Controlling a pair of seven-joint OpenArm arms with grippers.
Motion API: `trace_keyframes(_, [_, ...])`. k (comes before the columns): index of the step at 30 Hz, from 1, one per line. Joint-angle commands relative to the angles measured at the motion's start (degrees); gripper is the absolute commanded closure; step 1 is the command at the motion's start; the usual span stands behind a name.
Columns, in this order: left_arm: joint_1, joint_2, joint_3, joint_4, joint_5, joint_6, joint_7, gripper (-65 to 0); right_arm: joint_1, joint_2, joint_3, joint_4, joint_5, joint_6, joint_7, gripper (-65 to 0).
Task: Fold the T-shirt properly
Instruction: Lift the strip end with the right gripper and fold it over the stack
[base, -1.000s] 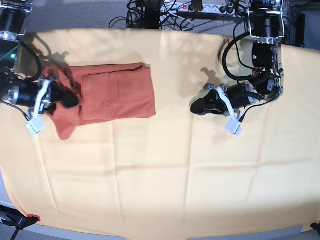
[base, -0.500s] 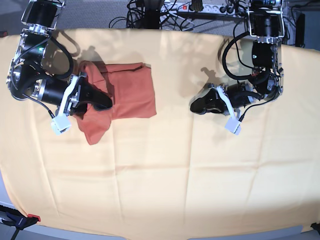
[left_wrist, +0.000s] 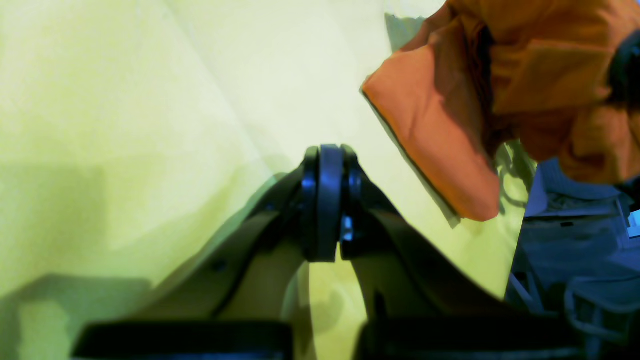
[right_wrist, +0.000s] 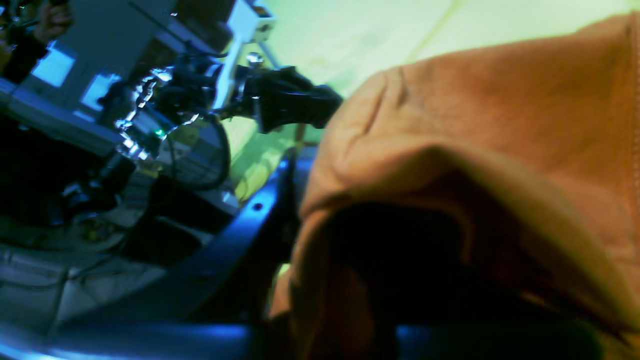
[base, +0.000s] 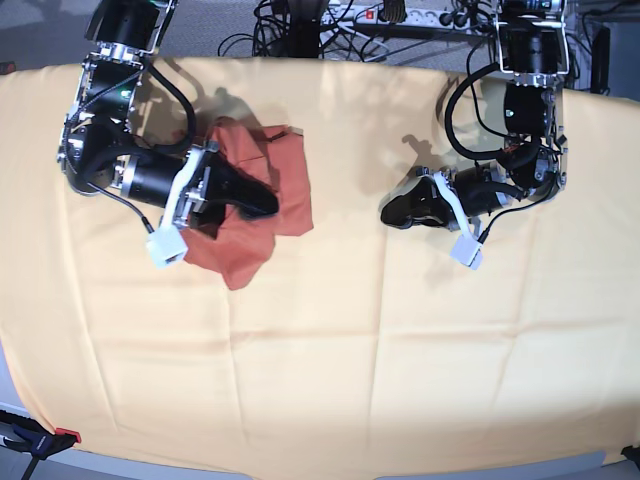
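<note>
Folding in progress: right pincer (base: 262, 200) is over the T-shirt (base: 285, 185), with a loose flap of the fabric draped around it and hanging off toward the near edge of the pale yellow cloth (base: 320, 380). Can't tell from either the base or right wrist view whether its jaws are clamped on fabric or parted; cloth hides the tips. Judging by the flap position, that end is being carried across the body of the shirt to make the next fold.

T-shirt sits at the far side of the yellow cloth, toward the right arm's side, part flat, part bunched and lifted. Fold edge away from the pincer looks straight; the lifted part is crumpled, so it'll likely need smoothing once laid down.

Left pincer (left_wrist: 327, 210) is clenched, holding nothing, parked above the yellow cloth well apart from the shirt. Probably kept clear so it doesn't foul the right arm's sweep. From its wrist camera the shirt's hanging fold shows at upper right.

Risk: thin fabric may slide or land skewed on release.
</note>
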Motion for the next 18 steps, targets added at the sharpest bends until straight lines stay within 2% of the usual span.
trace_keyframes(1, [-1.0,-0.5,-0.1,0.9,-1.6,-0.5,-0.9,0.0,0.9,0.2,-0.9,0.8,-0.1,0.1,1.1,-24.9])
trace_keyframes(3, [-1.0,-0.5,-0.2,0.9,-1.6,-0.5,-0.9,0.0,0.9,0.3,-3.1,0.8,-4.1,0.1,1.1,-38.2])
trace_keyframes(4, [-1.0,-0.5,-0.2,0.9,-1.6,-0.5,-0.9,0.0,0.9,0.3,-4.3,0.8,-5.9,0.1,1.1,-40.4])
trace_keyframes(6, [-1.0,-0.5,-0.2,0.9,-1.6,-0.5,-0.9,0.0,1.0,0.3,-6.6,0.8,-8.0,0.1,1.1,-40.6])
trace_keyframes(9, [-1.0,-0.5,-0.2,0.9,-1.6,-0.5,-0.9,0.0,1.3,0.4,-7.9,0.9,-7.0,0.1,1.1,-40.5])
trace_keyframes(11, [-1.0,-0.5,-0.2,0.9,-1.6,-0.5,-0.9,0.0,2.2,0.4,-7.8,1.0,-4.4,0.1,1.1,-40.5])
trace_keyframes(14, [-0.9,-0.7,-0.2,0.9,-1.6,-0.5,-0.9,0.0,4.0,0.5,-7.7,2.1,2.6,0.1,1.1,-40.5])
trace_keyframes(18, [-0.9,-1.5,-0.2,0.9,-1.6,-0.5,-0.7,0.0,4.9,1.0,-7.7,6.5,2.6,0.1,1.1,-40.5])
